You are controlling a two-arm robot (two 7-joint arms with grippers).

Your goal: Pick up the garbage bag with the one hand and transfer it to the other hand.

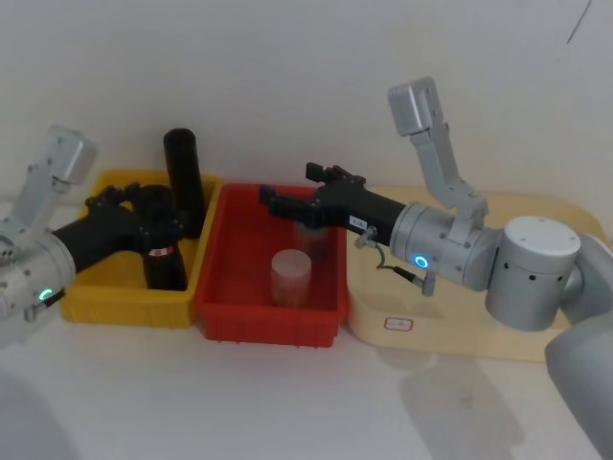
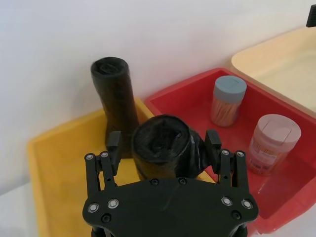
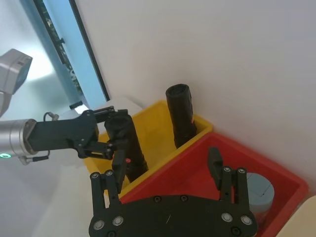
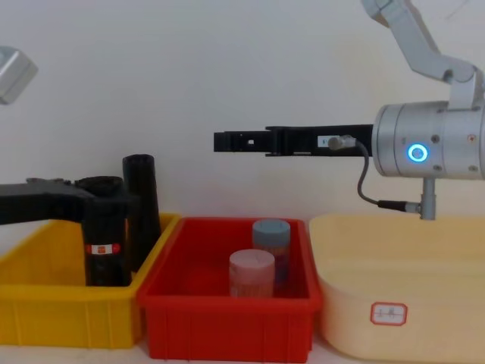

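The garbage bag (image 1: 165, 264), a thick black roll with a red-and-white band, stands upright in the yellow bin (image 1: 124, 311). My left gripper (image 1: 158, 218), on the green-ringed wrist, is open with a finger (image 2: 114, 144) on each side of the roll's top (image 2: 160, 145). From the chest the roll (image 4: 104, 254) rests low in the bin with the left gripper (image 4: 106, 189) level with its upper end. My right gripper (image 1: 292, 187), on the blue-ringed wrist, hangs open in the air above the red bin (image 1: 268, 321), pointing toward the left arm (image 4: 227, 142).
A taller plain black roll (image 1: 184, 182) leans against the wall just behind the garbage bag in the same bin. The red bin holds a pink-lidded jar (image 1: 290, 276) and a grey-lidded jar (image 4: 271, 243). A cream tray (image 1: 450, 335) sits on the right.
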